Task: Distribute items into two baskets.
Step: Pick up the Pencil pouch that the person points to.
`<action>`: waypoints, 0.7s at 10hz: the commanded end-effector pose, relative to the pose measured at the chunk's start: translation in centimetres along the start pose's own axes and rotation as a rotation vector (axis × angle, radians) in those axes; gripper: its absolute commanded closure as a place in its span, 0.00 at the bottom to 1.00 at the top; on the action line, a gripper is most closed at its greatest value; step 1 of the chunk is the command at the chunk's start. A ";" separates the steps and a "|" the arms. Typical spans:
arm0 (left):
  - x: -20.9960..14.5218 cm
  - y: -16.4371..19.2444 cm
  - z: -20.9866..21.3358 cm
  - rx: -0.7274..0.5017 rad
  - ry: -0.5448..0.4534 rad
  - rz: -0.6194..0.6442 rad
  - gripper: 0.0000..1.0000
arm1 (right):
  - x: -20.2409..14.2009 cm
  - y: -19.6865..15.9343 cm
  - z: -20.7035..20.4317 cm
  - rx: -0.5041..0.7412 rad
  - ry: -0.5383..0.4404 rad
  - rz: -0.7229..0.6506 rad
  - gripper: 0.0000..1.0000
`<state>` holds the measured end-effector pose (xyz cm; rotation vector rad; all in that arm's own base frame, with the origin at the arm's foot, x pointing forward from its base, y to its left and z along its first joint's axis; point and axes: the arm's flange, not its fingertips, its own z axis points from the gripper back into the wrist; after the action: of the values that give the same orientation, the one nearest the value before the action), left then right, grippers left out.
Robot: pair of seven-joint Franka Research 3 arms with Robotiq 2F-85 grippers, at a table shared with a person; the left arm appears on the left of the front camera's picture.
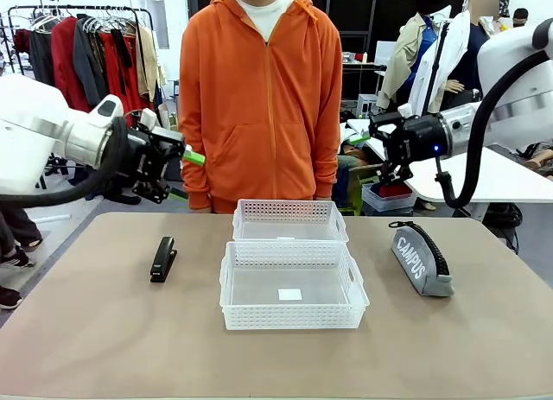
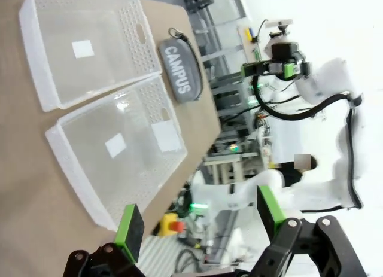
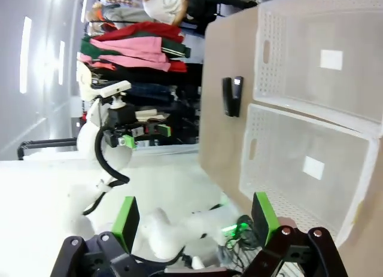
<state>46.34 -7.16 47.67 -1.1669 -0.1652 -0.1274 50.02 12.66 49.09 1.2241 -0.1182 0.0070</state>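
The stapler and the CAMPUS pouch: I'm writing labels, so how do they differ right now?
The stapler is black and plain; the pouch is grey with white lettering. The stapler is smaller than the pouch. The stapler lies left of the baskets, the pouch right of them. Both rest on the table, outside the baskets.

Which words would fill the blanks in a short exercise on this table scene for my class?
1. Seen from the front, the stapler lies to the ____ of the near basket.
2. The grey pouch bears the word ____.
3. The person's hoodie is coloured ____.
Missing words: left; CAMPUS; orange.
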 end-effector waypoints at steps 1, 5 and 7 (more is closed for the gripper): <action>2.6 -0.7 1.8 -0.110 -0.052 0.104 0.00 | 1.8 1.3 1.0 0.076 -0.016 -0.062 0.00; 5.9 -1.9 4.6 -0.250 -0.066 0.083 0.00 | 4.9 3.2 3.2 0.160 0.023 -0.152 0.00; 6.6 -3.0 5.7 -0.303 -0.079 0.097 0.00 | 6.0 4.4 4.0 0.179 0.035 -0.185 0.00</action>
<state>51.59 -3.57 53.22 -1.4339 -0.1798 -0.0354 54.24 10.25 53.79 1.3691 -0.0084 -0.0943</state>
